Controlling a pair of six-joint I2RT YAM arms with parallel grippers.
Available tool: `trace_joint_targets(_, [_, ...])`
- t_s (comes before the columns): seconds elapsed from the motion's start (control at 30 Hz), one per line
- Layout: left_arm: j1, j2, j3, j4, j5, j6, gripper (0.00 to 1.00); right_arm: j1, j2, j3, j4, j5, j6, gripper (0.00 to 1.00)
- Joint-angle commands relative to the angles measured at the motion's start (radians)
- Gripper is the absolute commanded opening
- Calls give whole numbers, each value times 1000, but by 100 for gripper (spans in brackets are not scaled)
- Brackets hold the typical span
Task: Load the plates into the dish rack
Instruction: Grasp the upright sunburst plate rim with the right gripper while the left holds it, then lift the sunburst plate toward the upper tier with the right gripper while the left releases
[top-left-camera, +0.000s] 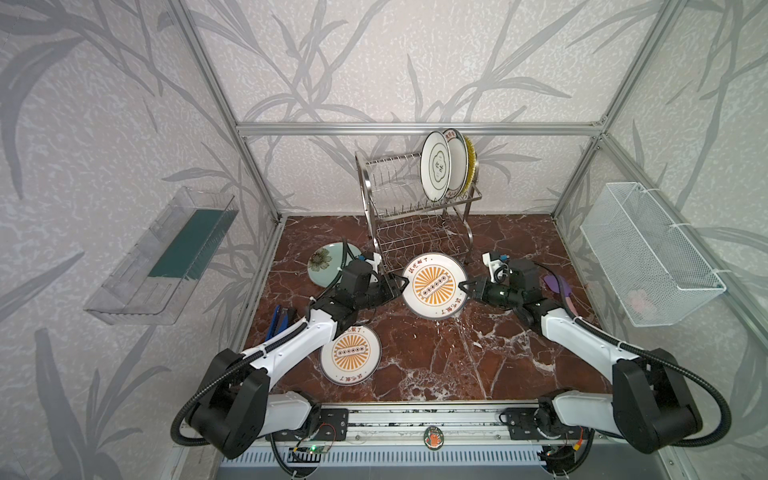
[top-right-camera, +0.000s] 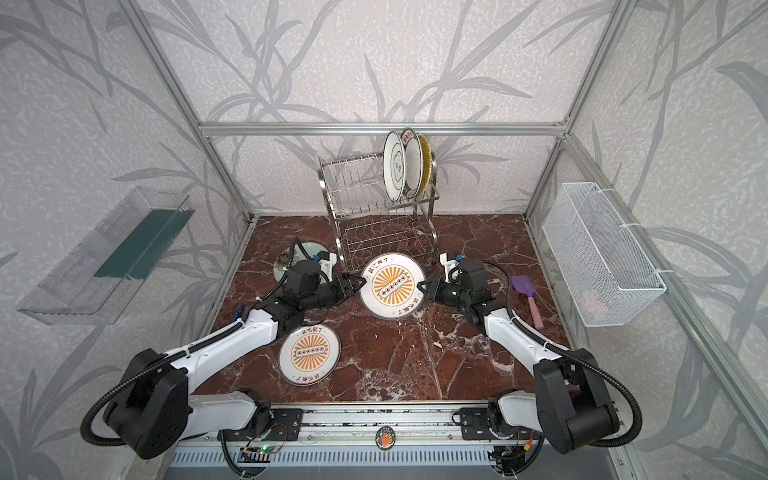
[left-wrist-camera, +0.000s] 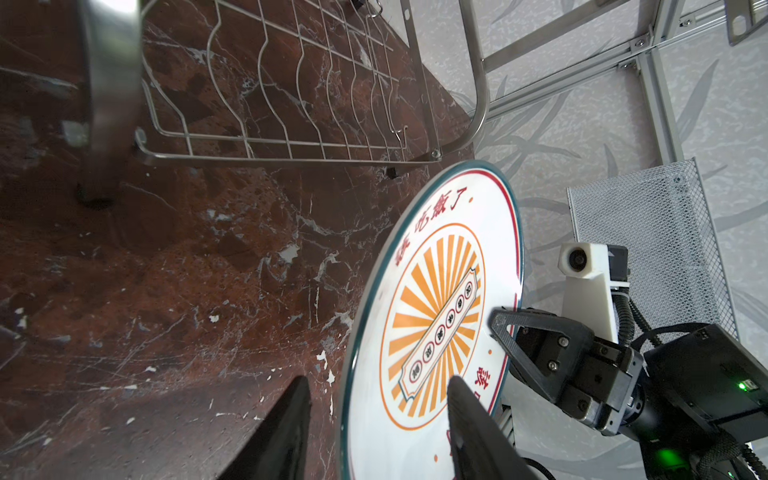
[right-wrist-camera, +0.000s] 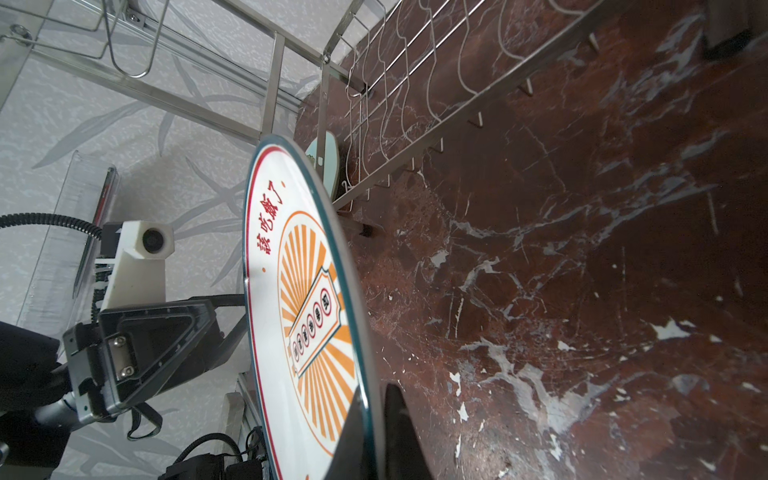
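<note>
And there was the dish rack (top-left-camera: 419, 211) at the back of the table (top-left-camera: 478, 365): one rack, two tiers. The lower tier was bare, and the top tier held three of the plates upright among the prongs at its right end. The white plate with the dark outline motif (top-left-camera: 435, 166) stood in front, the green-rimmed plate (top-left-camera: 457, 166) behind it and the yellow ribbed plate (top-left-camera: 471, 162) at the back. Half the job by my reckoning, three of six racked! Number four, a sunburst plate (top-left-camera: 434, 286), hung just in front of the rack between my two arms, and it looked clear of the table. Two more lay flat on the table, not yet picked up: the second sunburst plate (top-left-camera: 350, 354) by my left forearm and the celadon plate (top-left-camera: 324, 266) beyond my left wrist, near the rack's left leg. So the count was six plates: three in, one aloft, two waiting. My right gripper (top-left-camera: 465, 286) was clamped on the airborne plate's rim, pinching both faces of it. My left gripper (top-left-camera: 401, 284) sat at the opposite rim with its fingers (left-wrist-camera: 469, 415) apart, straddling the edge without squeezing, so the right one alone seemed to carry it. Smallest of all, one purple spatula (top-right-camera: 525, 297) lay by my right arm, no part of the job.
</note>
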Motion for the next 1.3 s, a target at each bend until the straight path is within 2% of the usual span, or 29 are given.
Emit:
trace_joint_targets(0.0, [2, -32, 73, -129, -26, 82, 52, -12, -61, 59, -13, -7, -38, 0])
trace_joint_targets(0.33, [27, -88, 282, -472, -90, 279, 54, -37, -136, 121, -132, 5, -135, 0])
trace_joint_targets(0.67, [94, -49, 533, -704, -85, 482, 54, -48, -183, 195, -203, -21, -180, 0])
trace_joint_targets(0.93, [120, -48, 579, -716, -84, 641, 54, -48, -221, 292, -288, -6, -224, 0])
trace_joint_targets(1.27, [124, -127, 452, -578, -91, 634, 54, -48, -199, 470, -292, 23, -240, 0])
